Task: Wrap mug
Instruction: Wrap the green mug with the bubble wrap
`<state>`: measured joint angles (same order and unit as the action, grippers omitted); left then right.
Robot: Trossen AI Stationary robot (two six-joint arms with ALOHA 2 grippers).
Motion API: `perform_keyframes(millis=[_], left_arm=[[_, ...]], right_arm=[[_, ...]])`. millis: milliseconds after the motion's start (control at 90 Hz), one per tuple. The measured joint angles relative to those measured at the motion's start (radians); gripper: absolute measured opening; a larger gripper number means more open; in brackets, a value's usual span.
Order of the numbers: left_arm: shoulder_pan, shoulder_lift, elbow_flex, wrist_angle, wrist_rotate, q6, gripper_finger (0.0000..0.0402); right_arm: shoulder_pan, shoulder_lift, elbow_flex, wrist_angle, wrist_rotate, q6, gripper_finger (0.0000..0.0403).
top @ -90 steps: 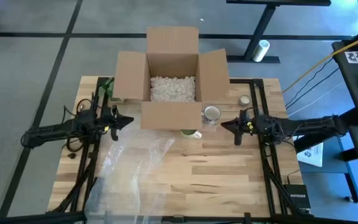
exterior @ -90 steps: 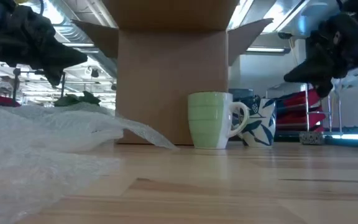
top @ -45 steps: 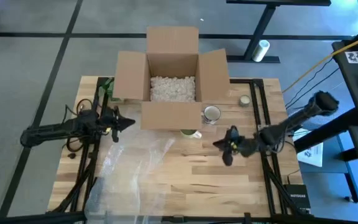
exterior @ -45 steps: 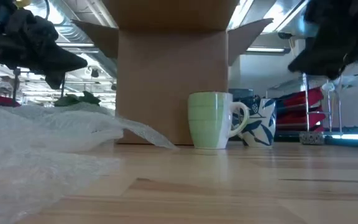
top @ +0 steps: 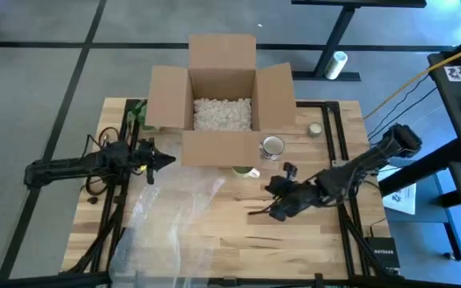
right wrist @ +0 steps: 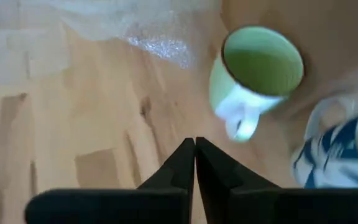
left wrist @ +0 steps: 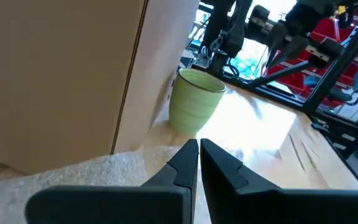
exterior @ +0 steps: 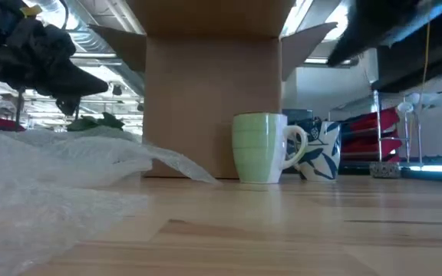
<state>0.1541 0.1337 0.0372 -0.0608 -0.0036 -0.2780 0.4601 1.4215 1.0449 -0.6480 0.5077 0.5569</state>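
Note:
A green mug (top: 246,170) stands upright on the wooden table just in front of the cardboard box (top: 222,104); it also shows in the low view (exterior: 265,148) and both wrist views (left wrist: 194,101) (right wrist: 257,78). A sheet of clear bubble wrap (top: 170,212) lies spread on the table to its left. My left gripper (top: 166,158) hovers shut above the wrap's far edge, pointing at the mug. My right gripper (top: 258,212) is shut and hangs over bare table on the near right of the mug, tipped downward.
The open box holds white packing peanuts (top: 222,114). A blue-and-white mug (top: 272,147) stands right of the green one, against the box. A small white round object (top: 314,128) lies far right. Bare wood (top: 294,240) lies at the near right.
My right gripper has swung from the table's right side toward the left and near edge, ending over the middle of the table beside the green mug, and has tipped downward. The mugs and the bubble wrap have stayed where they were.

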Motion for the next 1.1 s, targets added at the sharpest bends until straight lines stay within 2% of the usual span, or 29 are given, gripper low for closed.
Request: perform_keyframes(millis=[156,344,522,789,1100], left_arm=[[-0.021,0.0,0.0,0.001,0.0,0.013,0.0],[-0.042,0.0,0.0,0.001,0.0,0.005,0.0],[-0.045,0.0,0.0,-0.004,0.0,-0.007,0.0],[-0.045,0.0,0.0,-0.006,0.0,-0.025,0.0],[-0.045,0.0,0.001,-0.007,-0.001,-0.041,0.0]], right_arm=[[-0.101,0.017,0.031,0.004,-0.088,-0.059,0.0],[-0.216,0.023,0.031,0.087,-0.254,-0.122,0.0001],[-0.247,0.079,0.044,0.129,-0.266,-0.203,0.0019],[-0.258,0.215,0.142,0.121,-0.279,-0.369,0.0061],[-0.292,0.234,0.173,0.053,-0.344,-0.434,0.0072]])
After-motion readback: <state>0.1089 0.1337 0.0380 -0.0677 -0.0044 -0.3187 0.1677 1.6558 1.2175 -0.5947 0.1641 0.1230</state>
